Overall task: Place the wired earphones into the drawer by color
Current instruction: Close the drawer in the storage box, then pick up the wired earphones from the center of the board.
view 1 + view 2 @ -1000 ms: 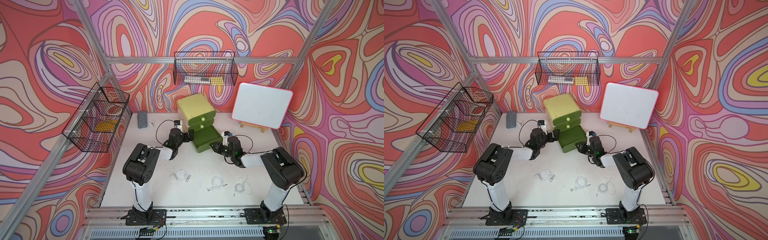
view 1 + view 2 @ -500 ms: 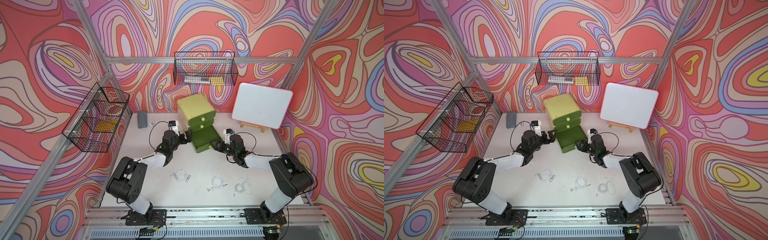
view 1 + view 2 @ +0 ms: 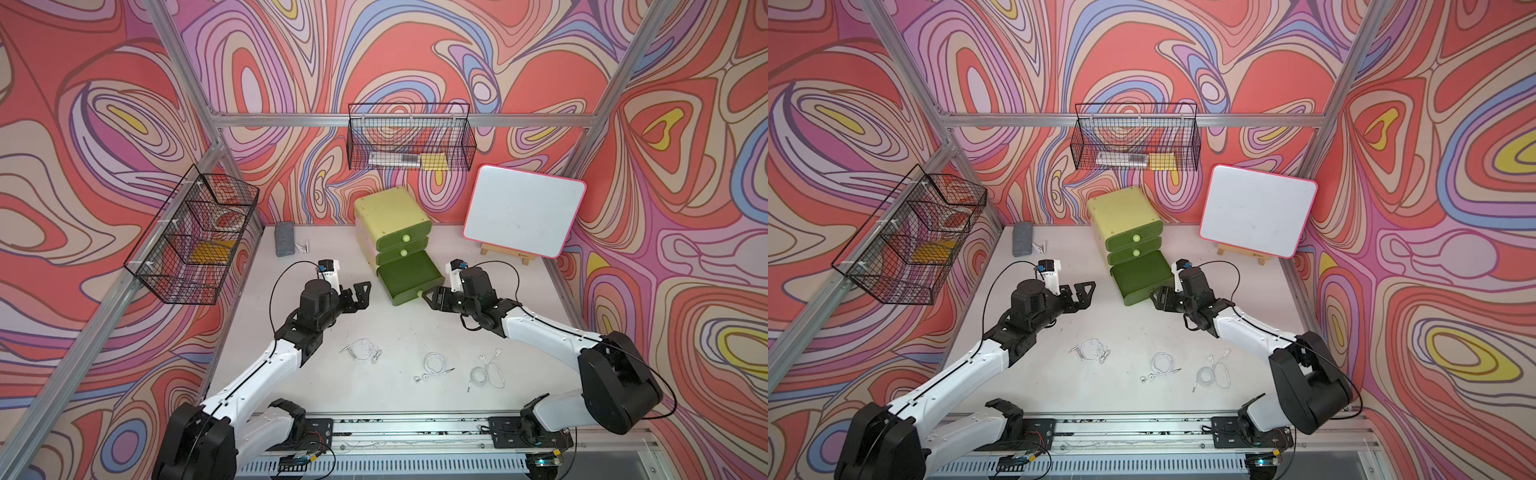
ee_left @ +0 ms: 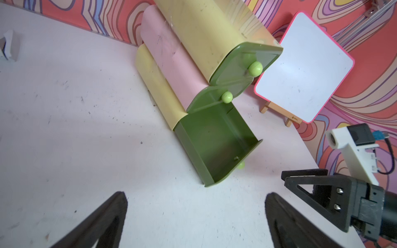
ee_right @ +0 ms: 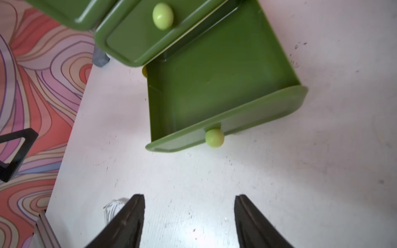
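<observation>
Three white earphones (image 3: 434, 365) lie well apart from both empty, spread jaws.

Robotics lab cell; aluminium frame (image 3: 291, 120), swirl-printed walls (image 3: 104, 104).

Drawer (image 5: 214, 75) ahead of the right gripper (image 5: 189, 198): smooth green, plastic-looking, satin sheen; its knob (image 5: 214, 138) glossy. Tabletop (image 5: 279, 171) beneath: matt white, scuffed and speckled. Fingers (image 5: 129, 221): matt black, finely ridged.

drawer unit (image 3: 390, 212) rear centre of desk (image 3: 415, 328), bottom drawer (image 3: 409, 272) pulled out | board (image 3: 523, 216) right of unit | wired earphones (image 3: 434, 365): three sets in a row at desk front | left end effector (image 3: 360, 296) left of drawer; right end effector (image 3: 433, 297) at its front
</observation>
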You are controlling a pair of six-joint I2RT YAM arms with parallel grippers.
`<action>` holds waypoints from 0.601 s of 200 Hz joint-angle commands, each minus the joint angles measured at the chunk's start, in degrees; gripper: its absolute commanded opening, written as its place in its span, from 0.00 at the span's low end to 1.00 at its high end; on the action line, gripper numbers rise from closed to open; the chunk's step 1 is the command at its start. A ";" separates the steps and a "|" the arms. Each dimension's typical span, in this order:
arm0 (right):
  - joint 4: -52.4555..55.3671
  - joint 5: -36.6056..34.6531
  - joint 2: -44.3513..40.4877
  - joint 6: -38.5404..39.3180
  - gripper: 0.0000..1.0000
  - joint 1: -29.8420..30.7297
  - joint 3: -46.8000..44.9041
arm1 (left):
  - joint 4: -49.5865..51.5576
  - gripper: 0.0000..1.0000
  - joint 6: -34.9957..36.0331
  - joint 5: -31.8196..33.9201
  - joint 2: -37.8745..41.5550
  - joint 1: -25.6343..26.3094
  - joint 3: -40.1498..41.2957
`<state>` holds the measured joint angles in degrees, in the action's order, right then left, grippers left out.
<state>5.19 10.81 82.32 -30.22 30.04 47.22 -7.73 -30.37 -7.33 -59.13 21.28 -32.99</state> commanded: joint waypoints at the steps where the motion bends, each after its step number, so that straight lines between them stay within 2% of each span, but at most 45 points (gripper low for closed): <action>1: 15.77 -5.63 -1.63 2.85 0.68 4.71 3.37 | 8.01 0.99 3.27 0.22 4.59 -0.45 2.80; 22: 22.64 -7.57 -2.96 0.57 0.68 7.64 3.93 | 8.50 0.99 4.88 0.62 8.43 -0.49 7.79; 45: 27.93 -10.08 -4.97 -2.60 0.67 11.11 3.93 | 4.15 0.99 5.43 0.51 10.89 -0.51 13.16; 78: 33.38 -13.27 -5.13 -7.11 0.66 17.16 4.84 | 6.00 0.99 6.28 1.46 12.77 -0.45 12.76; 120: 36.12 -16.42 0.05 -11.63 0.64 23.67 6.08 | 5.88 0.99 6.73 1.75 12.60 -0.45 13.14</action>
<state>37.93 -2.07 79.37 -37.91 51.42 51.83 -1.39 -25.02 -6.31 -46.54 21.28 -19.79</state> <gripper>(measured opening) 0.644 0.992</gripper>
